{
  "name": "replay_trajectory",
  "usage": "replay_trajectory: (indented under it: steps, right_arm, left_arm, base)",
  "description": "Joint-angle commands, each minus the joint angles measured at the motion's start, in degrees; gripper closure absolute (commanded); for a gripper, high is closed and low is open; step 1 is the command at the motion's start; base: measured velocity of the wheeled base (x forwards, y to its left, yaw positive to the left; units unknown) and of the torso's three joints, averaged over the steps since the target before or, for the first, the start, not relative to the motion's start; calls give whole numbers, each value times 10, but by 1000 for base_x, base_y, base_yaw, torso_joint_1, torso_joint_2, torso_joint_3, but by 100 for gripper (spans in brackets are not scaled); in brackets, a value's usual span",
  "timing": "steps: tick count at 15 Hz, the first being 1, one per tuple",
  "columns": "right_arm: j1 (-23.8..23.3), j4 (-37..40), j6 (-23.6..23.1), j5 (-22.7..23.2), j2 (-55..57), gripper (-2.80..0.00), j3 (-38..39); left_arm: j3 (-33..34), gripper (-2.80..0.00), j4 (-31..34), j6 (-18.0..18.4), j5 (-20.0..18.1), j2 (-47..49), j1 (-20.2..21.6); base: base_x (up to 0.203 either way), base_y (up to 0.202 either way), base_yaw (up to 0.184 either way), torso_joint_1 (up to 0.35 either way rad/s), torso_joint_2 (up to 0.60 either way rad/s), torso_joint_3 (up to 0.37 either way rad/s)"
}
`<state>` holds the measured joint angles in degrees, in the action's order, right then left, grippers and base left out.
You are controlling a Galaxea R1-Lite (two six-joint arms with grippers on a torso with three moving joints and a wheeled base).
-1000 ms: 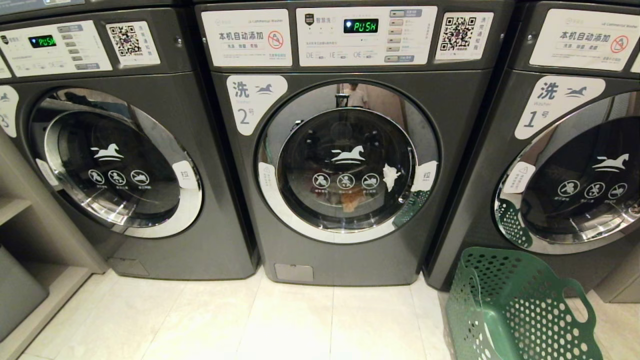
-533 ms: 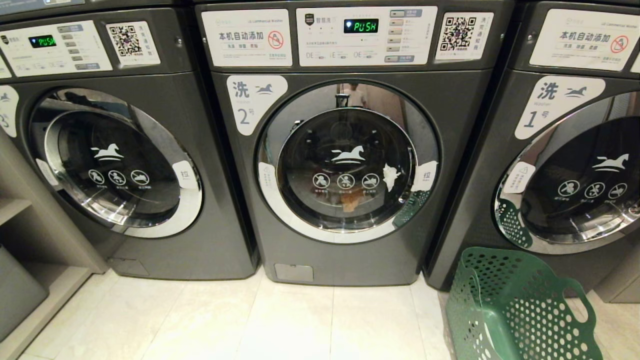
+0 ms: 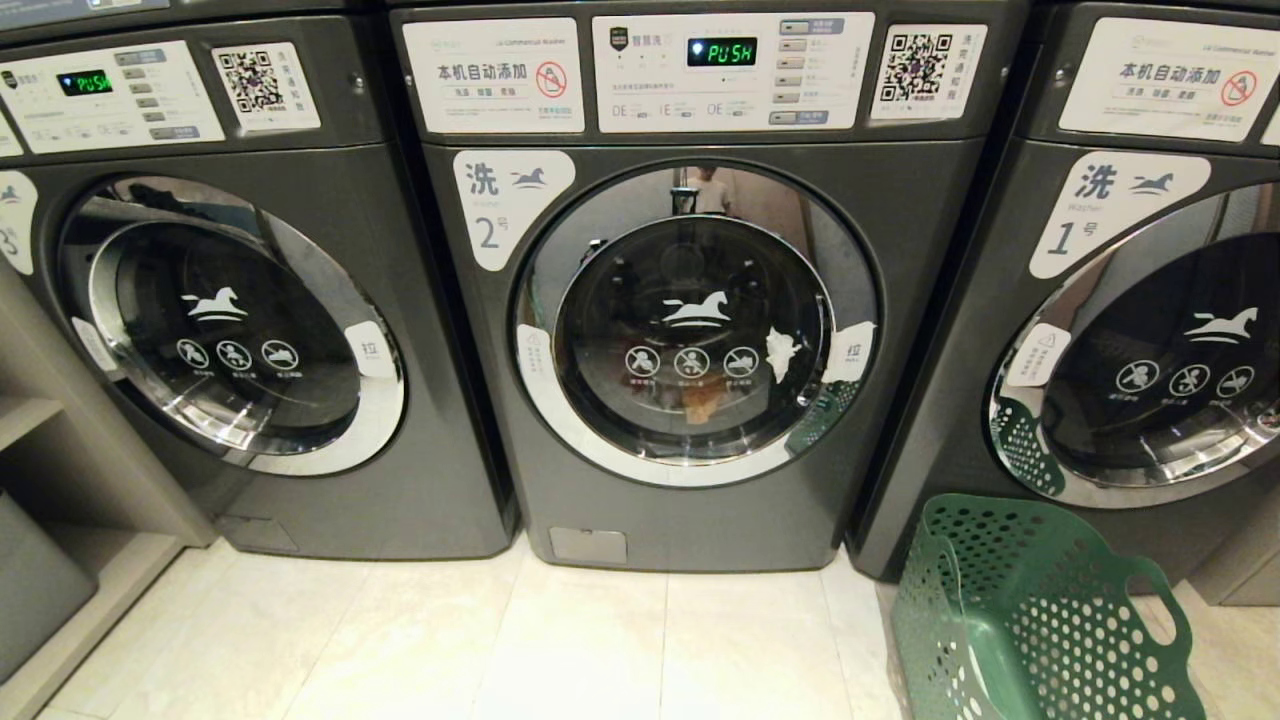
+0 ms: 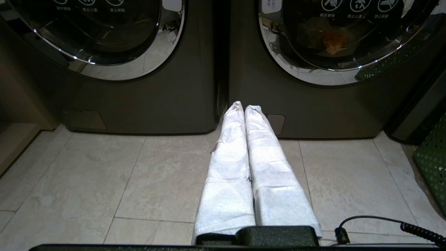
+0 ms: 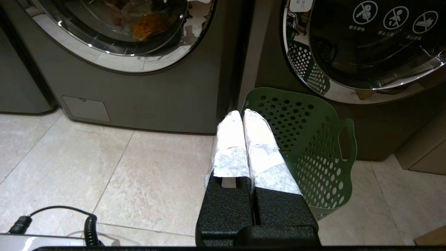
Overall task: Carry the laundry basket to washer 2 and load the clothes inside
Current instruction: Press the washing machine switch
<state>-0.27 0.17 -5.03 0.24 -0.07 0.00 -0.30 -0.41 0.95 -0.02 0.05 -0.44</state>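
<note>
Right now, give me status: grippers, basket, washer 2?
Left gripper and right gripper shut, empty. Laundry basket empty on floor before washer 1. Washer 2 door closed, clothes inside. Nothing in the way.

each gripper ends in two long, tapering fingers wrapped in white, cloth-like tape, creased in bands along their length. on the left gripper the wrap covers the fingers nearly down to a black block at their base. on the right gripper the wrap stops sooner, baring black, rough-textured finger mounts. a black coiled cable with a straight lead and plug runs beside the left wrist; a like coiled cable lies by the right wrist, over a pale grey edge.
</note>
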Motion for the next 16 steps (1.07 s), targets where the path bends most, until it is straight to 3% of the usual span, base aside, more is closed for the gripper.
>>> replay_trajectory:
  steps: [1,16]
  right_arm:
    - [0,0,0,0,1,0,0]
    - [1,9,0,5,2,0,-4]
  left_arm:
    - [3,0,-1,-2,0,-1,0]
    - [3,0,0,-2,0,-1,0]
  base:
    - [0,0,0,0,0,0]
    - [0,0,0,0,0,0]
